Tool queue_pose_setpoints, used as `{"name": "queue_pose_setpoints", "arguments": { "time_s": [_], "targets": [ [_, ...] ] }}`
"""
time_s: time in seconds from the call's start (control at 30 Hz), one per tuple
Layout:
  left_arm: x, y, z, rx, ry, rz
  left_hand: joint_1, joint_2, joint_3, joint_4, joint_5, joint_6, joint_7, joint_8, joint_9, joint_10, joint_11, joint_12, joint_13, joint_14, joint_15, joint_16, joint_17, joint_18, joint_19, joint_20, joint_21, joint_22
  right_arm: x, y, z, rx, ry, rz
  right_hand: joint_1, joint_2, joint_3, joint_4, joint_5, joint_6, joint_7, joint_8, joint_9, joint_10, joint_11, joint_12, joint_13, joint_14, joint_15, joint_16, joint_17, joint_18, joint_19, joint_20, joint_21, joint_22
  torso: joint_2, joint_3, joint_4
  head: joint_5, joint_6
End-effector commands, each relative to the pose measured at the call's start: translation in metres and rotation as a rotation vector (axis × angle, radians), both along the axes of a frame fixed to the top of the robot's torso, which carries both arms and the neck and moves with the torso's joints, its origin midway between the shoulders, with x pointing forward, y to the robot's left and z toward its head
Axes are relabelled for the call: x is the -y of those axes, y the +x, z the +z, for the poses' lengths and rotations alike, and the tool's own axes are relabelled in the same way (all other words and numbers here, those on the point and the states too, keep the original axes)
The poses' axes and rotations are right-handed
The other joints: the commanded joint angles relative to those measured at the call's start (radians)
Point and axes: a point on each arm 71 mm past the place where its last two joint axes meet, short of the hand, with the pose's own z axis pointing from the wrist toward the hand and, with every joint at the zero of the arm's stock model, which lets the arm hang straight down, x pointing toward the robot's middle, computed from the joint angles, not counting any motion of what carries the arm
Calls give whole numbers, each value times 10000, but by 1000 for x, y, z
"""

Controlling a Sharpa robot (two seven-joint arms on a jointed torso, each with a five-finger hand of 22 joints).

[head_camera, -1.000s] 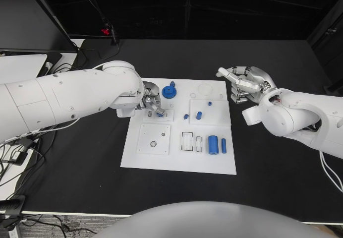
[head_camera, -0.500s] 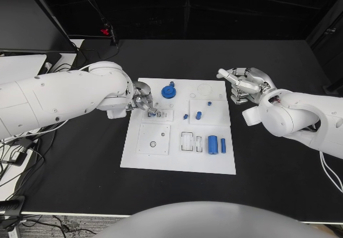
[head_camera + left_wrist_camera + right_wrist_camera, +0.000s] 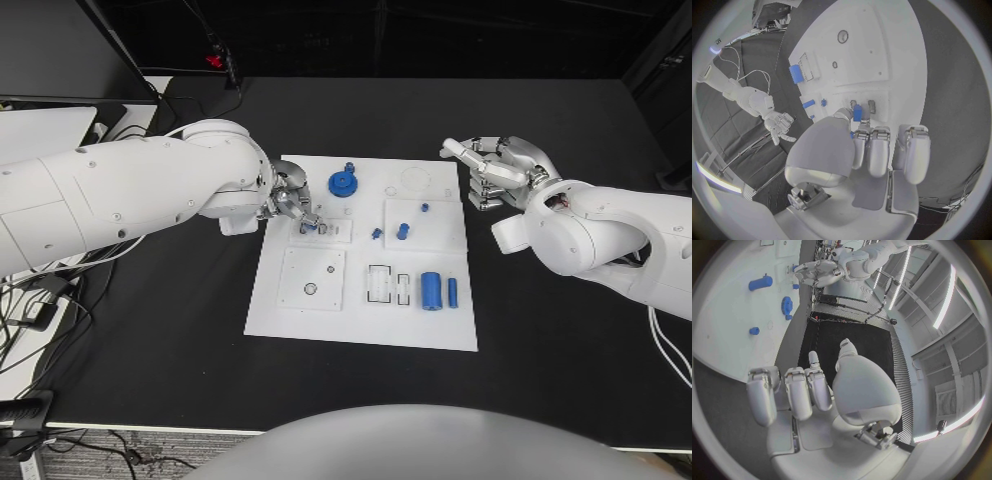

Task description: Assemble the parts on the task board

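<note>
Left hand in head view sits over task board upper-left, fingertips pinching small blue part at a slot block there. Right hand hovers off board's right edge, fingers curled, holding nothing. Other blue parts: gear, cylinder.

Left wrist view: thumb & fingers closed on blue part just by the slots.

Right wrist view: fingers loosely curled, empty.

Risk: part tilts in pinch, jams or misses slot, maybe slips out
</note>
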Motion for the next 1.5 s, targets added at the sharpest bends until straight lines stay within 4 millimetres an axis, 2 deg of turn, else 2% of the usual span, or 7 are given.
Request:
{"name": "queue_pose_setpoints", "arguments": {
  "time_s": [0.03, 0.5, 0.8, 1.5],
  "targets": [
    [2, 0, 0, -87, -116, -67, 229, 414, 219, -126, -57, 93, -70, -33, 7, 1049, 75, -46, 2608, 1024, 48, 9, 2634, -139, 1043, 36, 31, 2635, 0, 0, 1, 28, 19, -7, -16, 117, -55, 5, 52, -79, 427, 61, -14, 1059, 31, 26, 2633, 1056, 32, 25, 2635, -70, 1090, 20, 29, 2634, -2, 3, -4, -13, -15],
    [10, -1, -2, -226, -54, -293, -22, 415, 288, -118, -340, 108, -72, -112, 89, 1049, 75, -46, 2608, 1024, 47, 9, 2634, -139, 1043, 47, 31, 2635, -1, 0, 1, 13, 22, 10, -19, 125, -58, 6, 50, -88, 429, 64, -20, 1059, 32, 26, 2633, 1056, 34, 25, 2635, -70, 1090, 21, 29, 2634, -2, -1, -8, -25, -41],
    [11, -2, -3, -418, 145, -383, -176, 398, 312, -126, -605, 111, -80, -170, 148, 1049, 70, -46, 2608, 1024, 42, 9, 2634, -139, 1043, 49, 31, 2635, -1, 0, 1, 8, 20, 3, -19, 125, -58, 6, 50, -88, 429, 64, -20, 1059, 32, 26, 2633, 1056, 34, 25, 2635, -70, 1090, 21, 29, 2634, -4, 10, 5, -37, -61],
    [10, 1, -3, -308, 206, -147, -271, 361, 322, -126, -822, 39, -68, -255, 190, 1049, 79, -46, 2608, 1024, 37, 9, 2634, -139, 1043, 48, 31, 2635, -1, 0, 0, -24, 16, 10, -29, 137, -65, 10, 45, -101, 431, 72, -29, 1059, 35, 26, 2633, 1056, 36, 25, 2635, -70, 1090, 24, 29, 2634, 3, 0, -1, -64, -109]
  ]
}}
